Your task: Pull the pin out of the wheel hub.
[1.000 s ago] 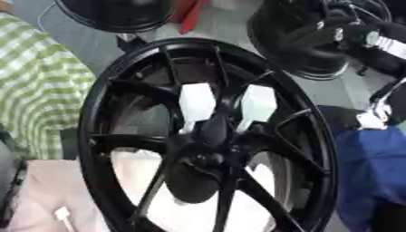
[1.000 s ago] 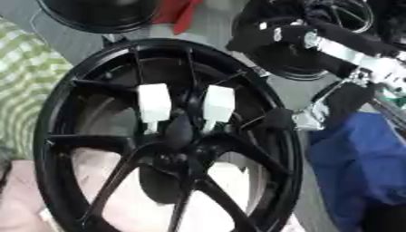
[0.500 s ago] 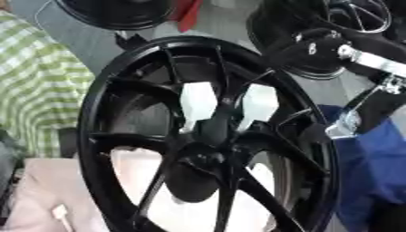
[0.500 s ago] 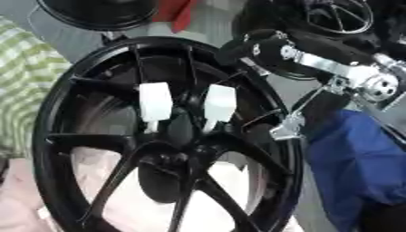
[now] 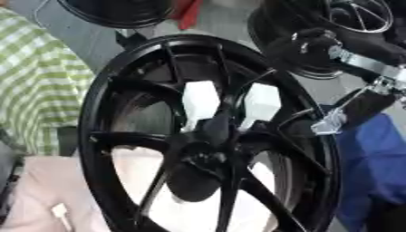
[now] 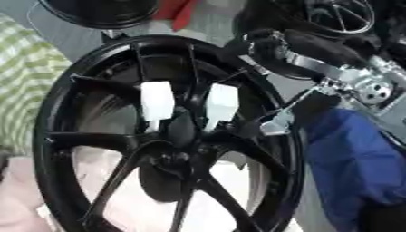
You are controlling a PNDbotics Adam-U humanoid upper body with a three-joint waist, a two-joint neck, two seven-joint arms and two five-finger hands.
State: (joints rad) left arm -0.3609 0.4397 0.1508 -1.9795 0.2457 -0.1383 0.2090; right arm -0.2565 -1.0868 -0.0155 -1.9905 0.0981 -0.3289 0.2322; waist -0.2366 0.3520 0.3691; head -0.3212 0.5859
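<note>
A large black wheel (image 5: 210,136) fills the middle of both views, standing tilted with its spokes running out from the hub (image 5: 208,152). Two white blocks (image 6: 157,100) sit just above the hub, one either side of the upper spoke, between the spokes — whether either is the pin to be pulled, or the pin is a smaller dark part at the hub itself, cannot be told. Nothing looks to have been drawn out; both white blocks are seated in the wheel and a small white piece lies loose on the pink cloth beside it.

The right hand (image 6: 273,47) comes in from the upper right, a black rounded mass with a silver wrist behind it, lying at or just over the upper right of the wheel's rim (image 5: 95,113). Whether it touches the rim is not clear. Its fingers cannot be made out, so how far open it is cannot be told, and it has hold of nothing that can be seen. A thin silver rod with a small bracket (image 5: 329,124) hangs below the arm, near the rim's right side. The left hand shows in neither view.

So the task reads as barely begun: the hand is near the wheel but apart from the hub, and the reach to the hub, the grasp and the pull all seem left to do.

A green checked cloth (image 5: 36,86) lies to the left, a blue cloth (image 6: 357,163) to the right, and other black wheels (image 5: 119,11) stand beyond.
</note>
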